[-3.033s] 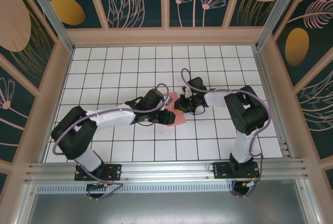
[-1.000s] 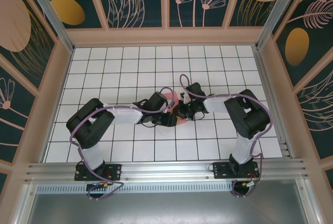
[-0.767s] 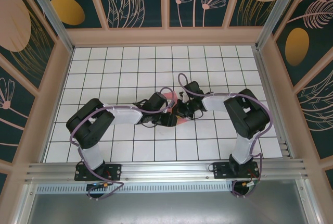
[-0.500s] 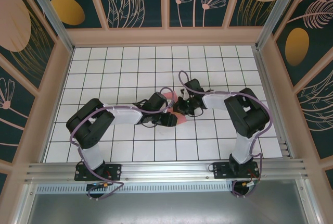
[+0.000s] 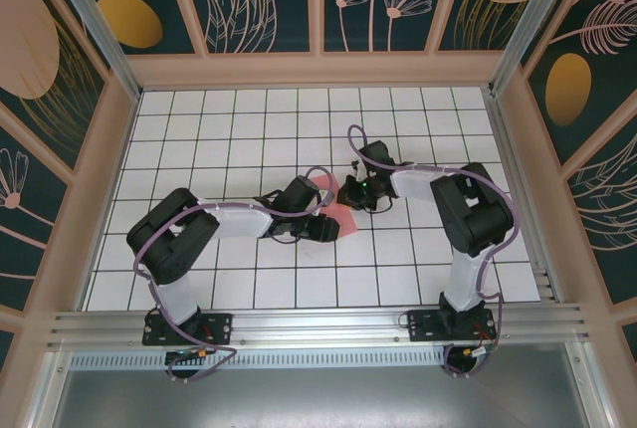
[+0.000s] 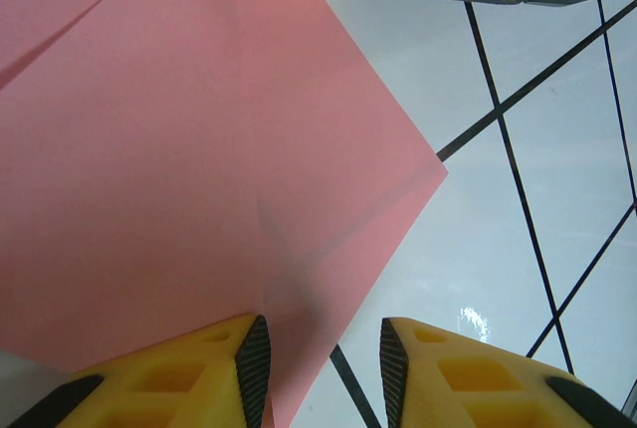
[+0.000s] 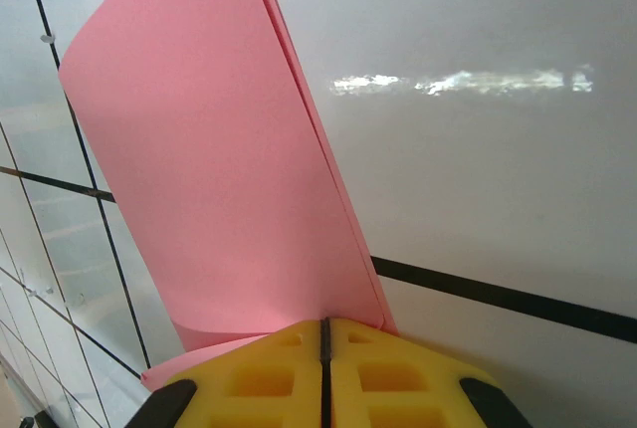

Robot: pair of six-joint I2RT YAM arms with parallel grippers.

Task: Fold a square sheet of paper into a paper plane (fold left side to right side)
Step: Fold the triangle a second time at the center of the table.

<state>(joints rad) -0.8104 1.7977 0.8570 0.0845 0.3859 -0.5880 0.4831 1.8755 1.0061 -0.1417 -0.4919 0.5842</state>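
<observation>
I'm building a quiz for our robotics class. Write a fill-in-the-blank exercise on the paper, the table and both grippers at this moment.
1. The right gripper is ___ on the square sheet of paper.
2. The left gripper has its jaws ___, with a gap between them.
3. The colour of the paper is ___.
4. The table has white tiles with ___ grid lines.

Missing words: shut; open; pink; black.
</observation>
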